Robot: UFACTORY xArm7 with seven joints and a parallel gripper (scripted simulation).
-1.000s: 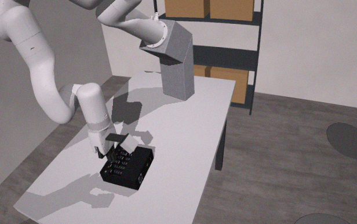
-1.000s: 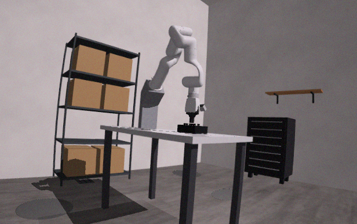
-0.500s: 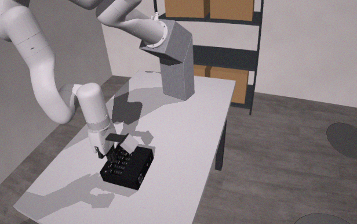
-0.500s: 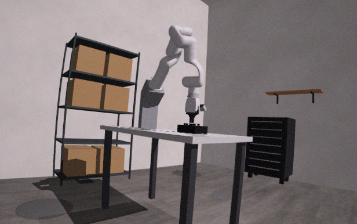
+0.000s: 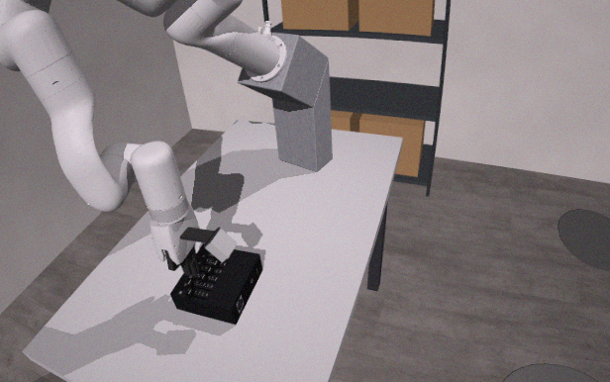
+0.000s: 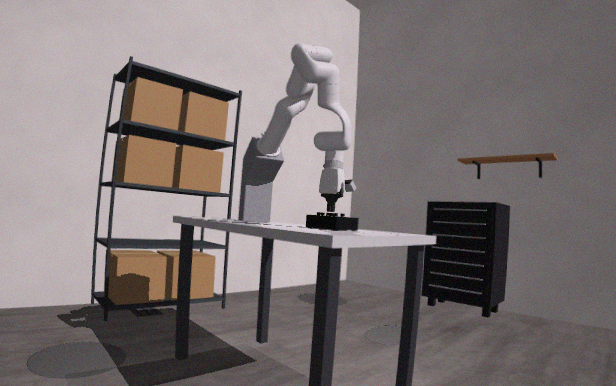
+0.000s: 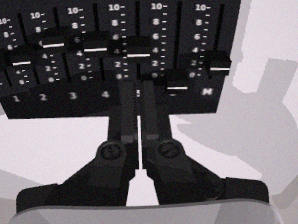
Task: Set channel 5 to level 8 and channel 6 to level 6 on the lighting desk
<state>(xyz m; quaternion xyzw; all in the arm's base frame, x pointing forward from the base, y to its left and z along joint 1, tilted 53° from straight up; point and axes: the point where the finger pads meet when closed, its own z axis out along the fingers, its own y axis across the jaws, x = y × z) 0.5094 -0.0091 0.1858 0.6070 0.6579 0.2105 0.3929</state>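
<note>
The black lighting desk (image 5: 218,287) stands flat on the white table near its front left part; it also shows in the side view (image 6: 332,221). In the wrist view the desk (image 7: 113,43) fills the top, with a row of fader caps and scales marked up to 10. My gripper (image 7: 138,99) is shut and empty. Its tips point down onto the desk's near edge and hide the channel number there. Just beyond the tips is a cap with a white line (image 7: 139,54). The cap to its right (image 7: 177,87) sits lower on its scale. The gripper also shows over the desk's left end (image 5: 185,267).
The arm's grey base block (image 5: 302,124) stands at the table's far end. A metal shelf with cardboard boxes (image 6: 165,185) is behind the table, and a black drawer cabinet (image 6: 467,255) stands to the right by the wall.
</note>
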